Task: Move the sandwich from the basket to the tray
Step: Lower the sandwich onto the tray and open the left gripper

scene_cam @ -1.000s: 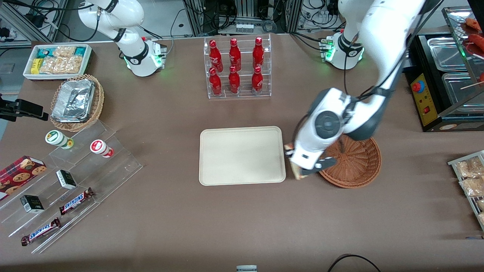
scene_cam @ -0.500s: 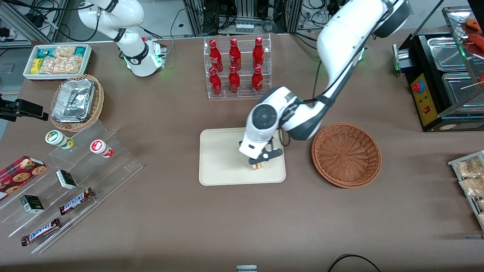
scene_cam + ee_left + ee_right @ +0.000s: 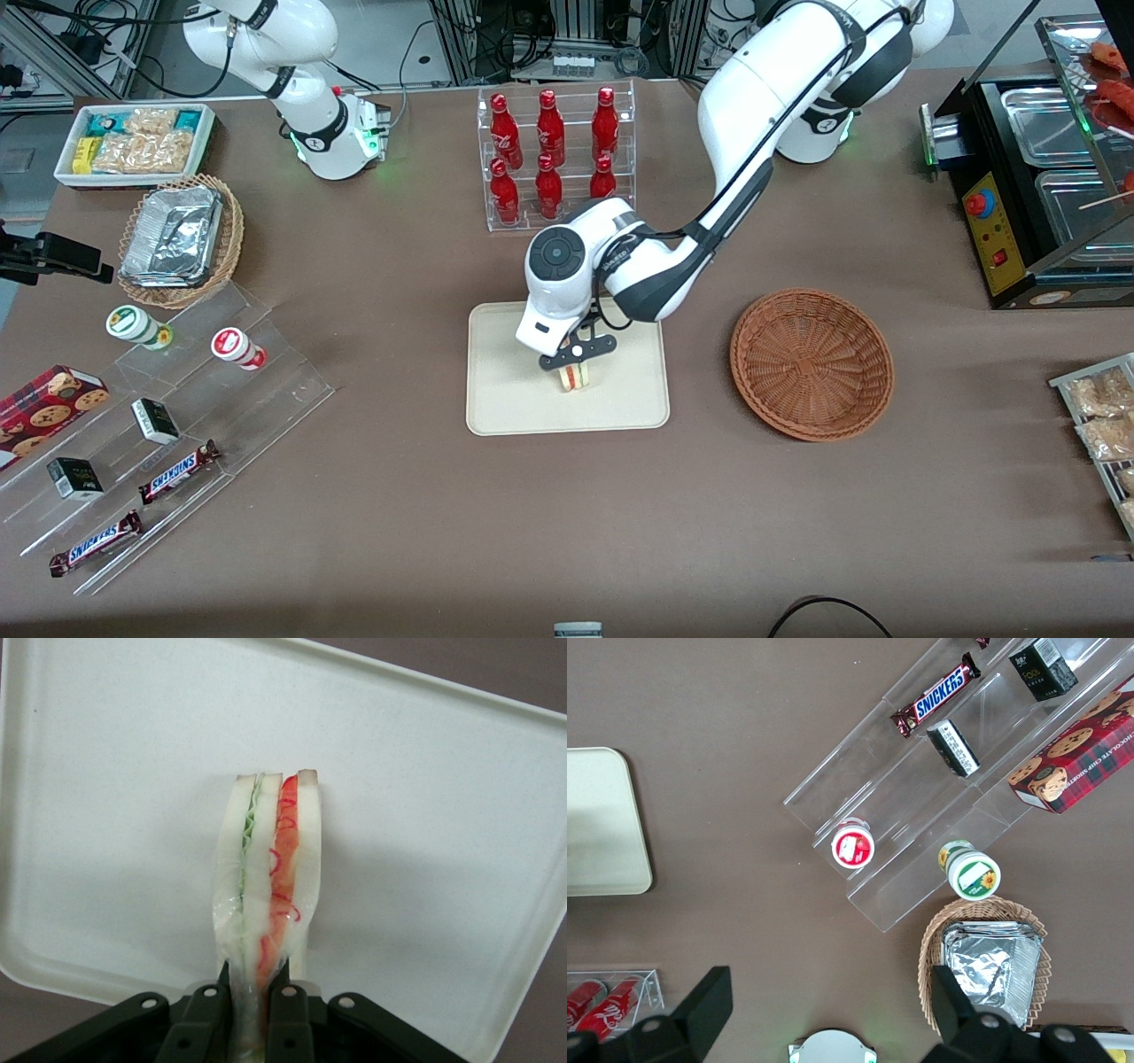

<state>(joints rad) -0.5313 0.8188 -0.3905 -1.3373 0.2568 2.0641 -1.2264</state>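
Observation:
The sandwich [image 3: 574,376], a pale bread wedge with green and red filling layers [image 3: 270,873], hangs just over the middle of the cream tray [image 3: 505,399]. My left gripper [image 3: 574,359] is shut on it, its black fingers [image 3: 288,1005] pinching the wedge's narrow end above the tray [image 3: 115,797]. The reddish-brown wicker basket [image 3: 811,363] stands beside the tray toward the working arm's end of the table, with nothing in it.
A clear rack of red bottles [image 3: 554,159] stands farther from the front camera than the tray. Toward the parked arm's end lie a tan basket of foil containers [image 3: 180,239], a white snack bin [image 3: 135,142] and acrylic steps with candy bars [image 3: 168,425].
My left gripper carried the sandwich from beside the basket over the tray's edge to the tray's middle, and the arm swung toward the parked arm's end.

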